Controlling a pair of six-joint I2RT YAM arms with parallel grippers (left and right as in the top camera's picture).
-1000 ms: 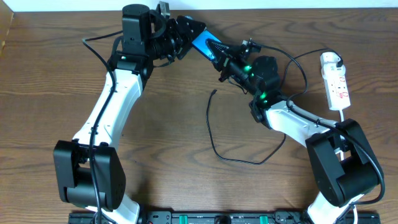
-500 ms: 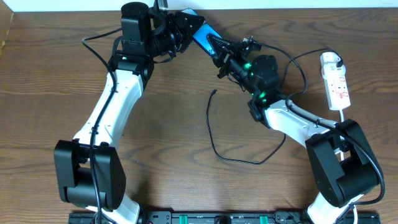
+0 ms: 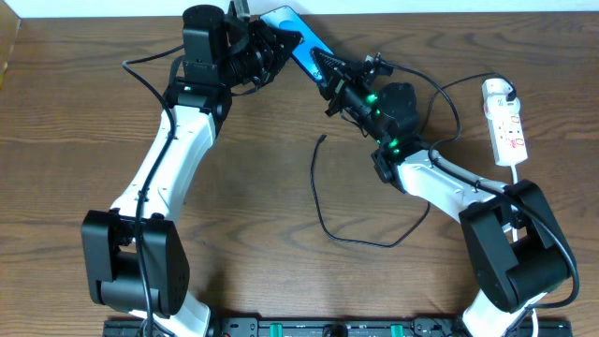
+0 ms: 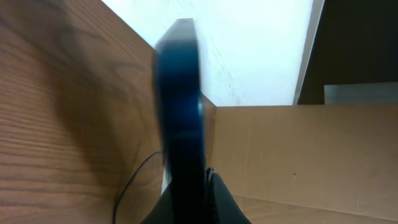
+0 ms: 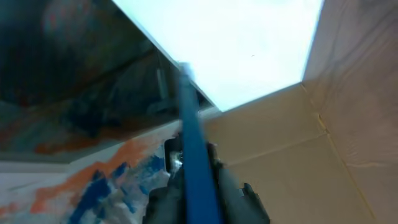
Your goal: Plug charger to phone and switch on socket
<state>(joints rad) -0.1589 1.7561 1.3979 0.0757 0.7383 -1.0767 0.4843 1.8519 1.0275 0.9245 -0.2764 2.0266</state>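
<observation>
Wood-grain bench [image 3: 75, 140] runs up to a white wall at 12 o'clock. The left gripper [image 3: 279, 39] is clamped on the upper end of the phone [image 3: 298, 42], and its wrist view shows the phone edge-on between the fingers. The right gripper [image 3: 329, 80] appears closed on the opposite, 4 o'clock end, with a thin blue edge running up from its fingers in its own wrist view.

Over the last second both arms have carried the phone toward 11 o'clock. It now hangs tilted near the back edge, off the bench. That looks like repositioning or a handover, not plugging: neither gripper is free for the cable.

Further out, the charger [image 3: 312, 183] lies loose at 6 o'clock from the phone. Its tip is well apart from the phone, and the black loop trails under the right arm. The socket [image 3: 510, 136] sits at 3 o'clock, a white plug at its far end, untouched. With the right arm stretched over the cable, snagging is a risk.
</observation>
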